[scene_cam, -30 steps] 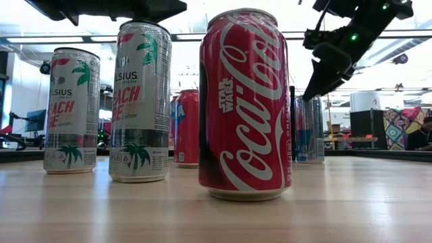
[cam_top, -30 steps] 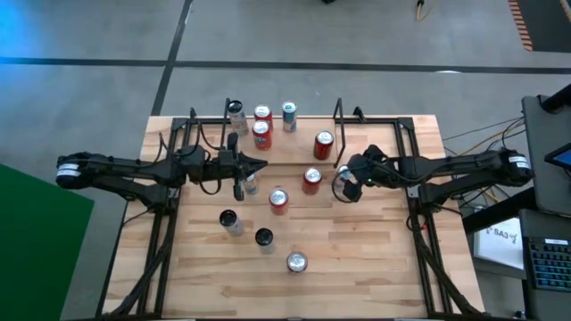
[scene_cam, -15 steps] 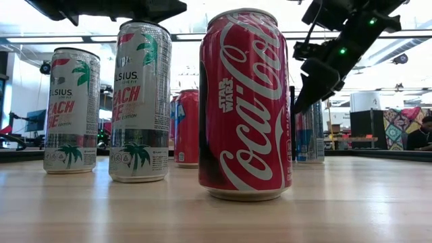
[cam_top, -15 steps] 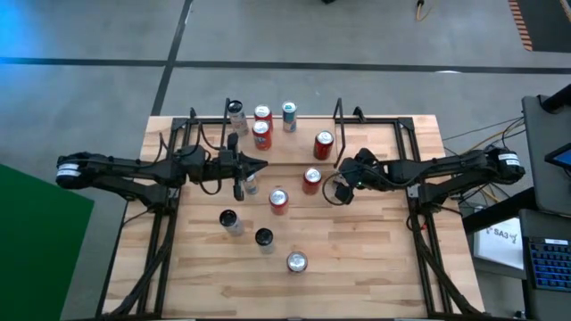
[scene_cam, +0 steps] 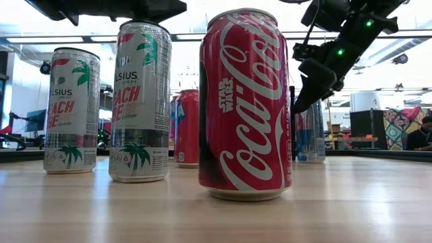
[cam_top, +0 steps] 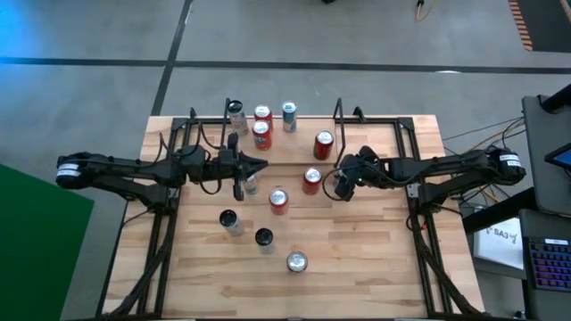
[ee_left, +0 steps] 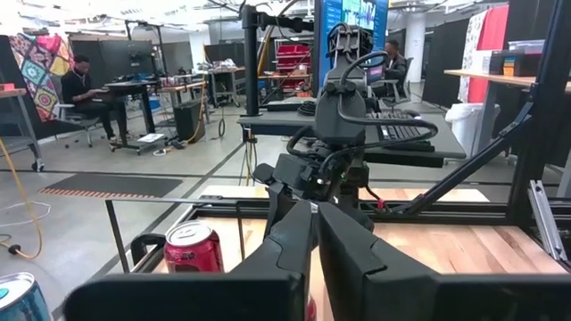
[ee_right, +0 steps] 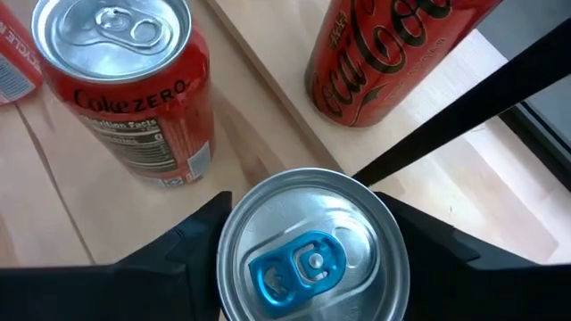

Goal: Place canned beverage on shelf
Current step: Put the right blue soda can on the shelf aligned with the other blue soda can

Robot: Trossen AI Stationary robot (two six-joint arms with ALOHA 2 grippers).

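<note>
Brushed silver aluminium lid with blue tab on can [ee_right: 308, 245] between matt black plastic fingers [ee_right: 178, 254]; glossy red painted metal on Coke Zero can [ee_right: 125, 85] beyond; pale, smooth-grained wooden tabletop [cam_top: 357, 250] beneath.

Bright, even overhead light. Ceiling glare washes out the low view's background; the red can [scene_cam: 245, 104] stands sharp, distant room soft.

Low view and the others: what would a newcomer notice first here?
In the low view, a tall red Coca-Cola can stands close to the camera and fills the middle. Right of the table's centre, the right gripper is shut on a silver-topped can with a blue tab, beside a red Coke Zero can. The left gripper hovers shut opposite.
</note>
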